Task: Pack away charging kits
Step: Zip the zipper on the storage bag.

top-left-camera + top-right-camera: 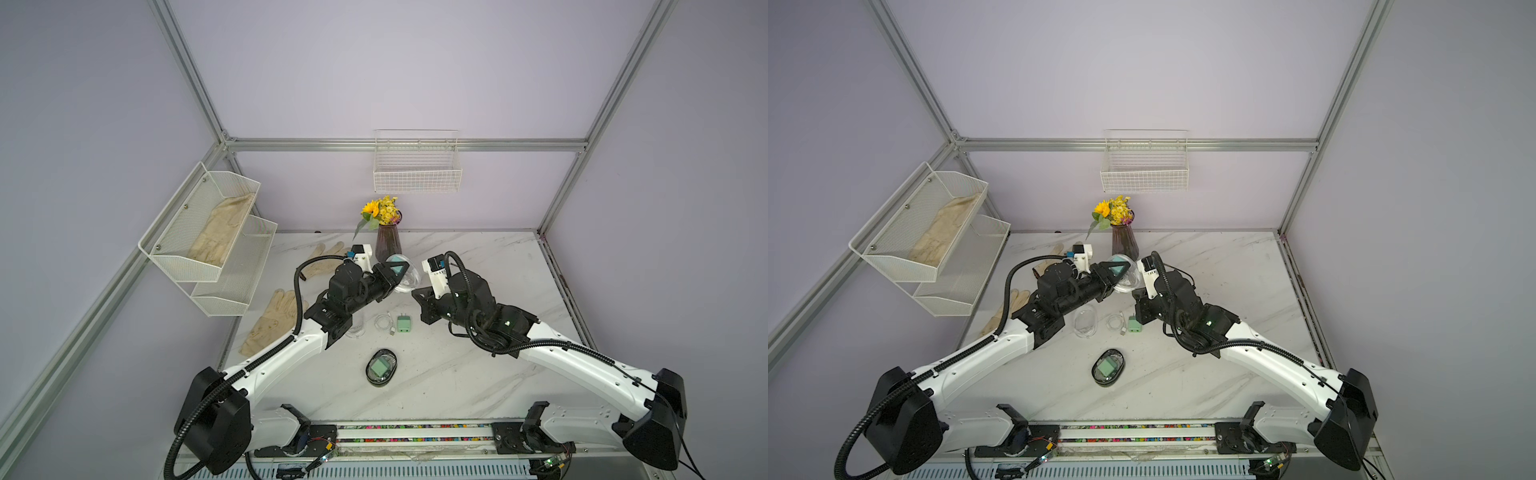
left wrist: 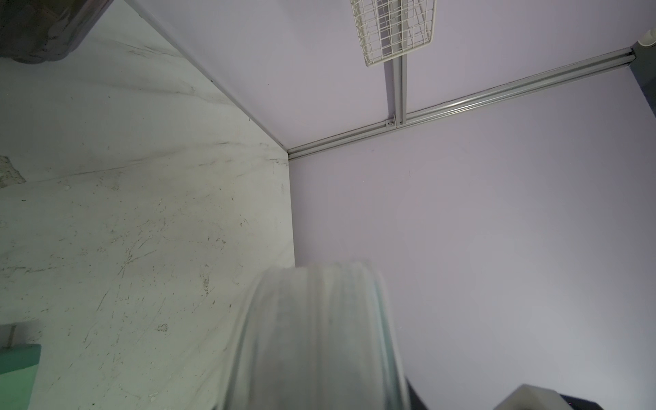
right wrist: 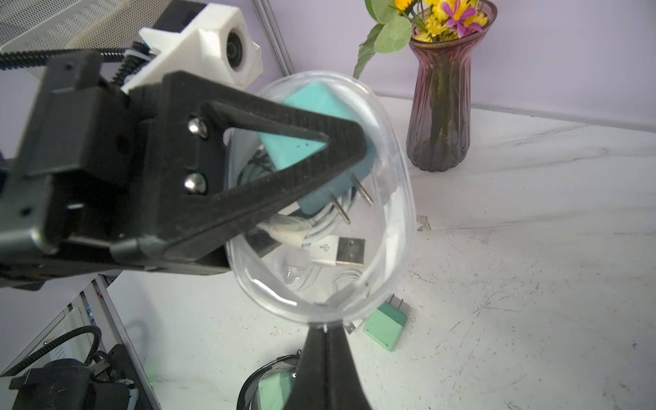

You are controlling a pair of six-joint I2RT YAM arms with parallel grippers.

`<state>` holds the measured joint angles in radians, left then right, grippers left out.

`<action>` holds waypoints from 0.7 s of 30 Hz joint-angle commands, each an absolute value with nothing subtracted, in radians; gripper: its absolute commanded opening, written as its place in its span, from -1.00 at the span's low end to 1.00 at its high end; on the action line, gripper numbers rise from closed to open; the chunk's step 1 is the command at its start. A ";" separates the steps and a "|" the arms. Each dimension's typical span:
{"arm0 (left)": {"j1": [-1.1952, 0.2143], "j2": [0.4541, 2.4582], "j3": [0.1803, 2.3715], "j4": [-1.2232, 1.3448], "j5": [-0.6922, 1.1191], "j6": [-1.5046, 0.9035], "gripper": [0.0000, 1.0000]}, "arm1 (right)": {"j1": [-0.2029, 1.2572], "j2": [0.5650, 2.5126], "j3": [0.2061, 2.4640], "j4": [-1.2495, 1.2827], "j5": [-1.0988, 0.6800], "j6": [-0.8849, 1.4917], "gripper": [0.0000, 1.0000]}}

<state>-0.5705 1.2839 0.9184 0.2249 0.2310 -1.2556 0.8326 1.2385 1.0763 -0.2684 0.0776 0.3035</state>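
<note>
Left wrist view — clear case (image 2: 319, 337) blurred, mint adapter (image 2: 17, 358) cut off.

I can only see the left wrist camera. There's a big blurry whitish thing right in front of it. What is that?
Observer: It's the edge of a clear case, gripped by the left gripper above the table.
Operator: Is anything inside it?
Observer: Yes, a teal-blue plug adapter, with its two prongs pointing down into the case.
Operator: Did its wire go in too?
Observer: A coiled white cable sits in the case below the adapter.
Operator: What's the other arm doing?
Observer: The right gripper is pinched shut on the case's rim, opposite the left one.
</note>
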 commanded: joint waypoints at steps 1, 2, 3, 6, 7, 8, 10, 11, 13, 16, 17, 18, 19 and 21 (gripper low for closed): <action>-0.545 1.230 1.049 0.225 0.241 -1.202 -0.78 | 0.829 1.208 1.112 -0.331 0.087 0.262 -1.00; -0.540 1.225 1.052 0.217 0.242 -1.198 -0.79 | 0.828 1.209 1.115 -0.345 0.076 0.254 -1.00; -0.533 1.223 1.054 0.214 0.249 -1.193 -0.81 | 0.828 1.209 1.118 -0.352 0.069 0.252 -1.00; -0.512 1.224 1.060 0.217 0.290 -1.191 -0.84 | 0.825 1.212 1.118 -0.366 0.051 0.246 -1.00; -0.504 1.222 1.062 0.219 0.309 -1.191 -0.85 | 0.824 1.213 1.122 -0.371 0.049 0.244 -1.00; -0.498 1.223 1.066 0.219 0.328 -1.188 -0.87 | 0.820 1.213 1.126 -0.377 0.048 0.243 -1.00; -0.486 1.224 1.072 0.221 0.383 -1.176 -0.92 | 0.806 1.207 1.131 -0.379 0.029 0.234 -1.00; -0.480 1.224 1.075 0.221 0.409 -1.168 -0.94 | 0.796 1.203 1.133 -0.379 0.014 0.229 -1.00; -0.468 1.226 1.086 0.214 0.474 -1.146 -0.99 | 0.769 1.201 1.148 -0.384 -0.034 0.219 -1.00; -0.452 1.223 1.091 0.209 0.564 -1.125 -1.00 | 0.752 1.205 1.172 -0.404 -0.059 0.198 -1.00; -0.445 1.220 1.090 0.213 0.591 -1.119 -1.00 | 0.750 1.209 1.180 -0.414 -0.059 0.192 -1.00; -0.439 1.216 1.087 0.218 0.620 -1.115 -1.00 | 0.746 1.213 1.187 -0.423 -0.066 0.182 -1.00; -0.432 1.216 1.085 0.224 0.647 -1.111 -1.00 | 0.744 1.212 1.193 -0.428 -0.071 0.175 -1.00; -0.421 1.222 1.084 0.238 0.717 -1.111 -1.00 | 0.742 1.214 1.205 -0.434 -0.074 0.166 -1.00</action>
<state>-0.4477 1.2610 0.9859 0.1810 0.5705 -1.1561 0.7654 1.2320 1.1728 -0.3717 -0.0925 0.2039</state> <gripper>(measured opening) 0.329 0.047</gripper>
